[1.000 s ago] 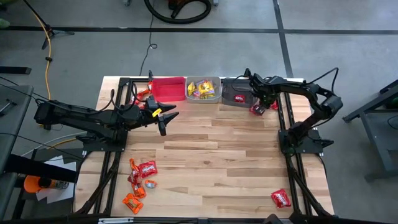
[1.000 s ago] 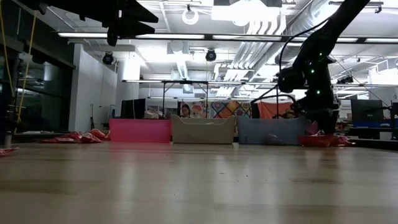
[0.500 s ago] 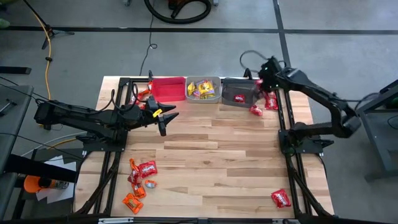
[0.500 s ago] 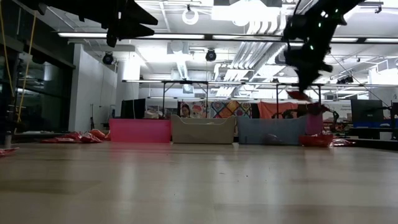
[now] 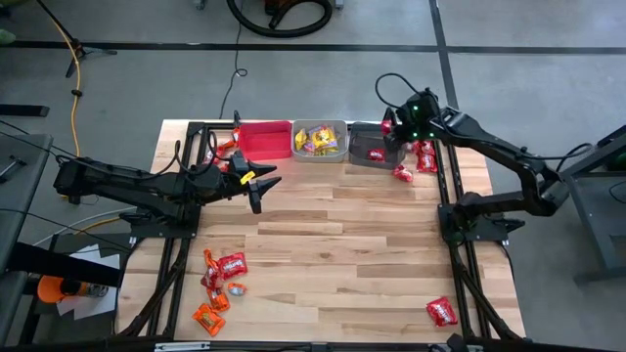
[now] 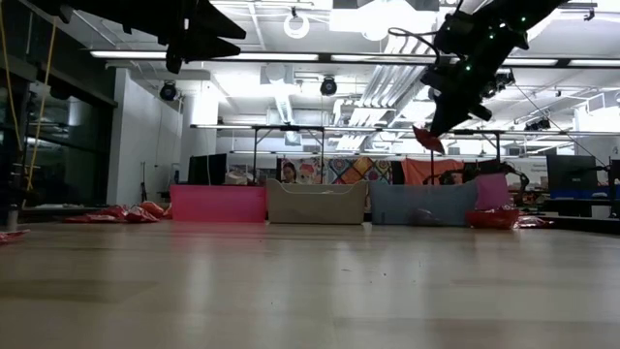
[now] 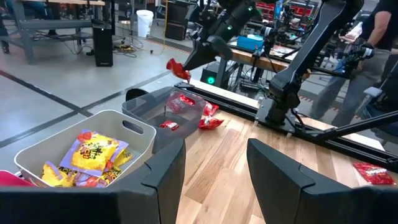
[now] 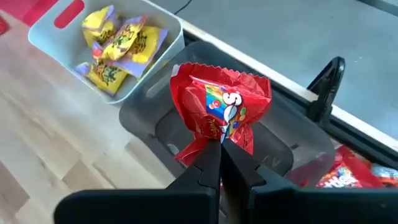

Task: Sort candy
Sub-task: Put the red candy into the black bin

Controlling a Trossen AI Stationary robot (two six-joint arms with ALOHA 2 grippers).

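Observation:
My right gripper (image 5: 390, 125) is shut on a red candy packet (image 8: 224, 106), raised above the dark bin (image 5: 368, 147) at the table's far edge; the low view shows the packet (image 6: 427, 139) well above the bins. Beside the dark bin stand the clear grey bin (image 5: 321, 139), holding yellow candies, and the red bin (image 5: 264, 139). More red packets (image 5: 416, 161) lie on the table right of the dark bin. Other candy lies at the near left (image 5: 220, 279). A single packet (image 5: 441, 311) lies at the near right. My left gripper (image 5: 256, 186) hangs open over the table's left part, touching nothing. My right gripper pinches the red packet between its two fingers (image 8: 210, 163) at one crimped end (image 8: 217, 138). The fingers point slanting down toward the dark bin. The packet is lifted clear of bin and table and sticks out beyond the fingertips.
Dark frame rails (image 5: 450, 196) run along both sides of the table. A few red packets (image 5: 223, 147) lie left of the red bin. The middle of the wooden table (image 5: 342, 235) is bare. A person (image 7: 379, 25) shows in the room beyond.
My right gripper has risen from the candy pile right of the dark bin, lifting one red packet clear, and has moved left until it is over the dark bin.

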